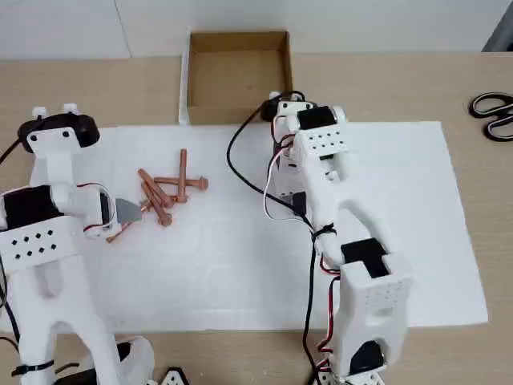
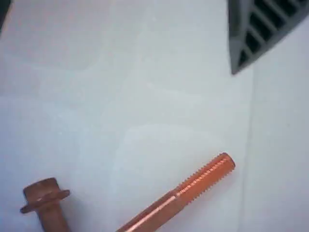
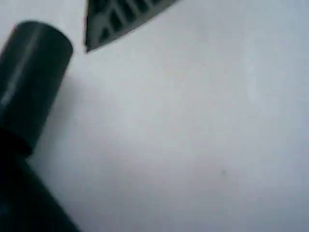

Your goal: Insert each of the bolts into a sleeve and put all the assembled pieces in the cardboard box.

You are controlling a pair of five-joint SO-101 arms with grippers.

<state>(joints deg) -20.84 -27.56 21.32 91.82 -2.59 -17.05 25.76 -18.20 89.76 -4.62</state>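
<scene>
Bolts point(image 1: 164, 191) lie heaped on the white sheet point(image 1: 385, 208) beside my left gripper point(image 1: 127, 211); my right gripper point(image 1: 282, 119) sits by the cardboard box point(image 1: 236, 76). Left wrist view: two bolts point(image 2: 186, 191) on the sheet. Right wrist view: a dark sleeve point(image 3: 34, 72). I cannot tell either gripper's opening.

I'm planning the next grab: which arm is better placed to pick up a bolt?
Left. Its gripper sits right beside the copper bolts; the right arm stretches away toward the cardboard box.
</scene>
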